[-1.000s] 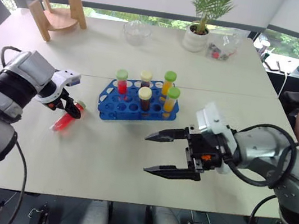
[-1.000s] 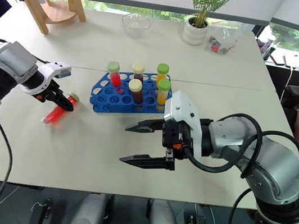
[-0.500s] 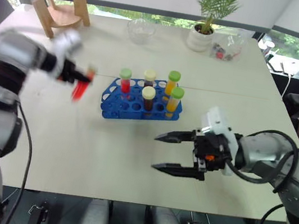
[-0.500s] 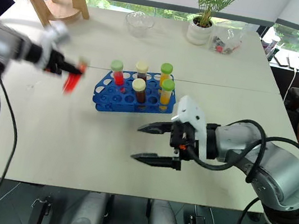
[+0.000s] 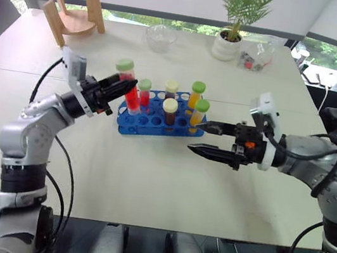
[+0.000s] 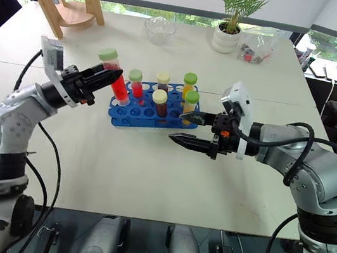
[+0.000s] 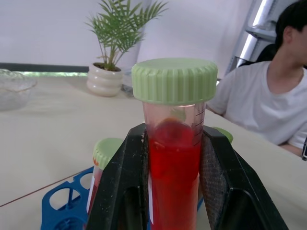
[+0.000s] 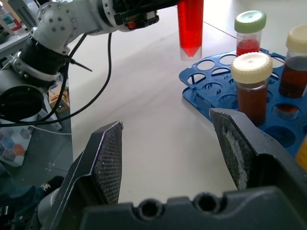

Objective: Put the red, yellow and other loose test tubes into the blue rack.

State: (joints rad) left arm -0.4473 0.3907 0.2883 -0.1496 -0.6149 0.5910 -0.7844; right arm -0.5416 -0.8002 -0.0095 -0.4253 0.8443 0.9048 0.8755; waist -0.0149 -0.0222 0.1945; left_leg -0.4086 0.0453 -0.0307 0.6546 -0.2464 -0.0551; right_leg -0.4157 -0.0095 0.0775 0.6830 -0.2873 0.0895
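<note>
One red tube (image 5: 128, 87), near upright in the clamped left gripper (image 5: 118, 85), hangs above the blue rack's (image 5: 150, 122) near corner; the right gripper (image 5: 204, 138) gapes empty.

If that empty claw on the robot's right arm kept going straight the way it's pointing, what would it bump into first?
Probably the left arm: the open right gripper points past the blue rack's front side, toward that arm. Depth is unclear, so it might skim the rack's front edge first.
</note>
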